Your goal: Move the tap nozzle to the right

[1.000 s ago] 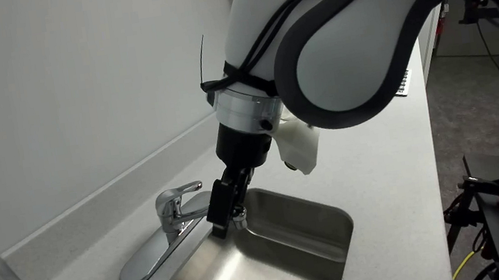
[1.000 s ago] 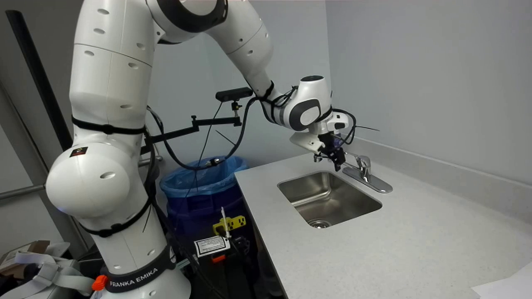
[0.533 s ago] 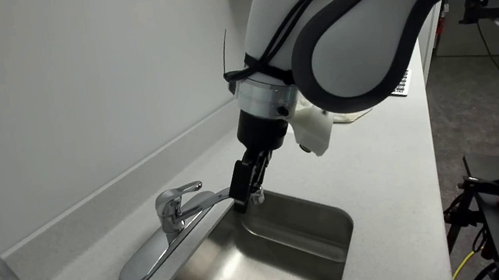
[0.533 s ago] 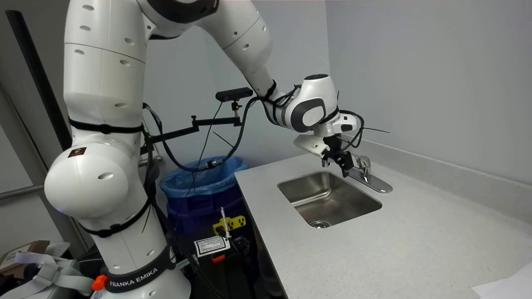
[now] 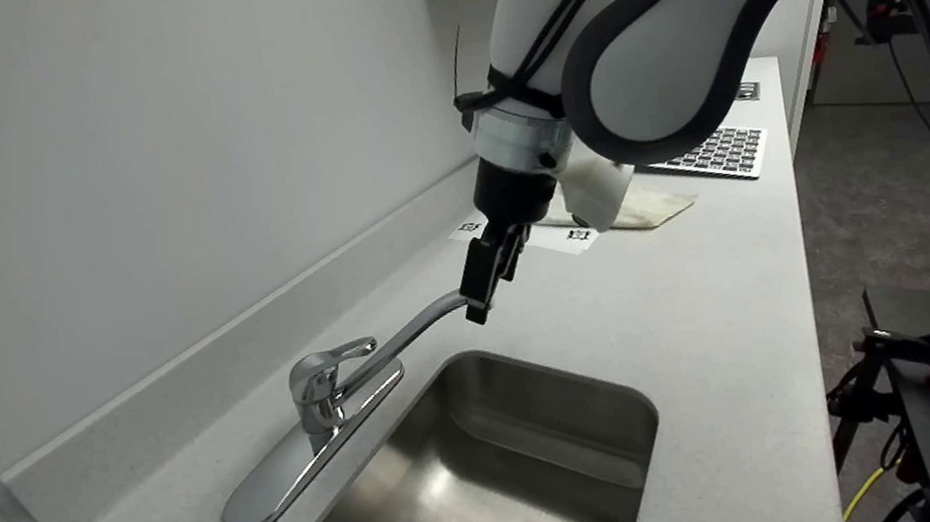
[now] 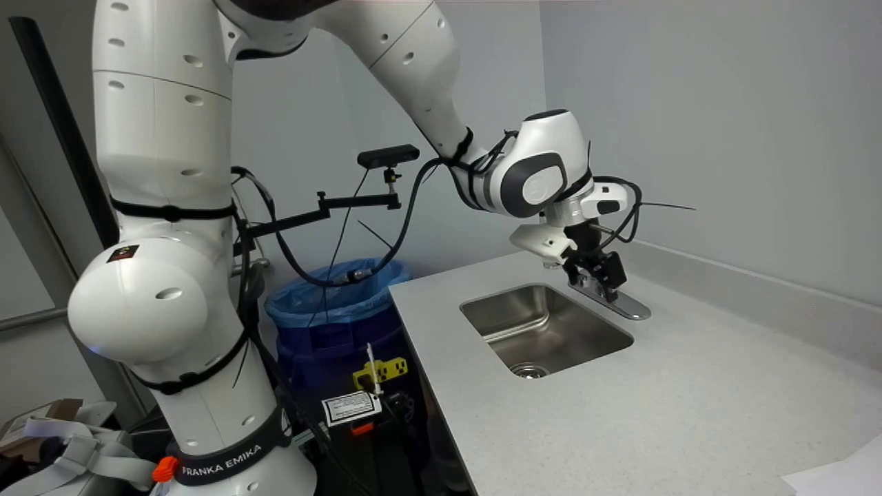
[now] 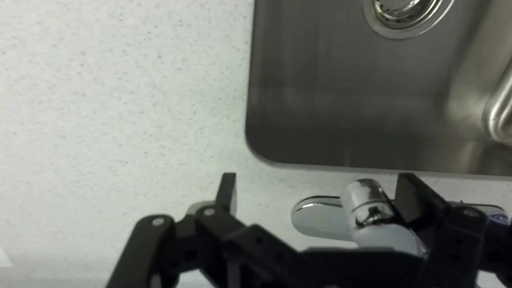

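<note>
Spread pincer [image 7: 317,178] may lose the nozzle [image 7: 370,208]

The pincer's fingers are held well apart, and nothing is clamped. The nozzle is placed between them, much nearer one finger [image 7: 418,200] than its opposite in the wrist view; whether it is touched there cannot be told. In an exterior view its free end is largely hidden by the pincer, and the sink [image 5: 475,460] is seen below, off to one side.

A sideways push is judged to be the step in hand, with much of the swing done, since the table [image 7: 120,100] rather than the sink is seen behind the nozzle's tip. As no grip is taken, contact could be lost if the pincer is raised or tilted too soon. If it is drawn back sideways, the nozzle could be caught by the opposite finger and the swing undone. If the push is carried past the joint's stop, the tap [image 5: 312,392] could be strained. The wall [image 6: 723,172], beyond the pincer, could be struck by an overlong sweep. The lever [image 5: 350,350], tapward of the pincer, could be knocked during a careless retreat.
</note>
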You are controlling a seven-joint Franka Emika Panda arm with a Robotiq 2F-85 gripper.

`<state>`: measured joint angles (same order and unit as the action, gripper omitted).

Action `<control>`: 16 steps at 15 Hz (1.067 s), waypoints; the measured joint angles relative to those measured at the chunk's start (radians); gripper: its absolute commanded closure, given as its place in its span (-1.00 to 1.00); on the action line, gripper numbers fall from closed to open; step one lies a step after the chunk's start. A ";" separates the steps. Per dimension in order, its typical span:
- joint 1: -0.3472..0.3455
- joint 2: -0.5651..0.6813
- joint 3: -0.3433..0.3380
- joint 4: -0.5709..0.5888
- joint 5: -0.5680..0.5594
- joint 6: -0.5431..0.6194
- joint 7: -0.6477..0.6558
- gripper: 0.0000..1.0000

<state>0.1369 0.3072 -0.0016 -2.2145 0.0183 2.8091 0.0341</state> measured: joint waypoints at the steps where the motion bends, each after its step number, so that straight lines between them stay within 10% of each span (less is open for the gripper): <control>1: -0.003 -0.003 -0.013 0.000 -0.013 0.000 0.003 -1.00; 16: -0.043 0.001 -0.117 0.107 -0.105 0.000 0.067 -1.00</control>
<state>0.0935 0.3085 -0.1191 -2.1076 -0.0872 2.8090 0.1016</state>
